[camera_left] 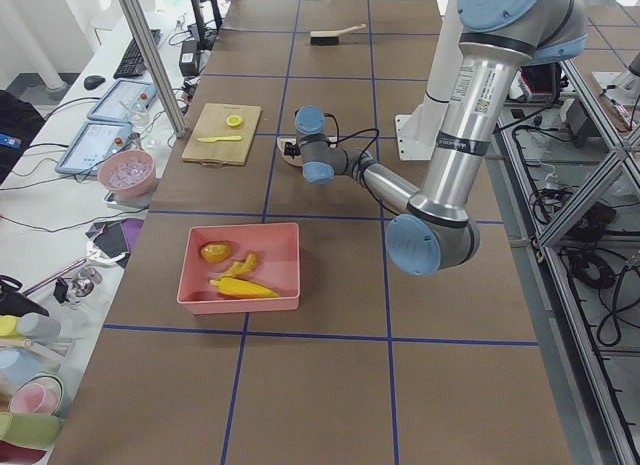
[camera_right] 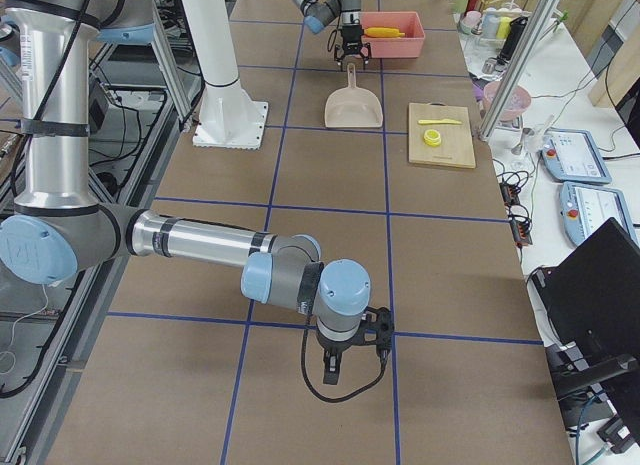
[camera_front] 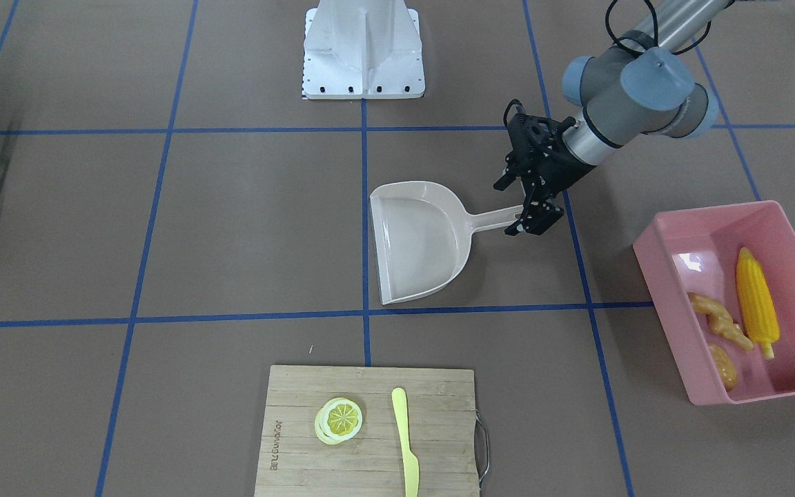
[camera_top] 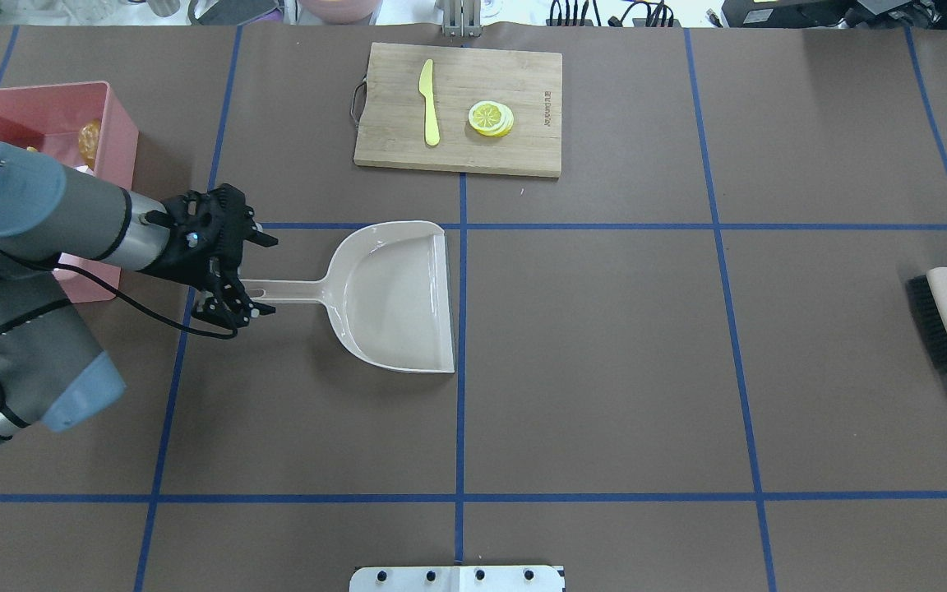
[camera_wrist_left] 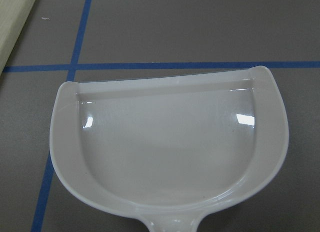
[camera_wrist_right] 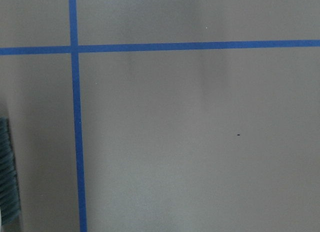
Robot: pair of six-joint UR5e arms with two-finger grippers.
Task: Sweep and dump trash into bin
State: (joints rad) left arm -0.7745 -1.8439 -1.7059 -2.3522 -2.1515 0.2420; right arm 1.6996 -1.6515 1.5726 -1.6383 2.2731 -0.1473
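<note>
Nearest sits the white metal base plate [camera_top: 457, 578]. Far left, the large pink plastic bin [camera_top: 122, 140] already holds the yellow corn cob [camera_front: 756, 304], knobbly tan ginger root [camera_front: 718, 321] and small brown potato [camera_front: 723, 366]. Just right of it, the left gripper [camera_top: 262, 275] is above the handle of the empty beige plastic dustpan [camera_top: 395, 296], fingers spread, not pinching (the handle's long axis runs left-right, pan rightward). Lifting clear probably comes next. Far right, near the black-bristled brush [camera_top: 934, 325], the right gripper's [camera_right: 340, 363] fingers: open.

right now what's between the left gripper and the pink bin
Nothing lies there. In the front-facing view, the table between the left gripper and the bin is bare, crossed only by a blue tape line.
</note>
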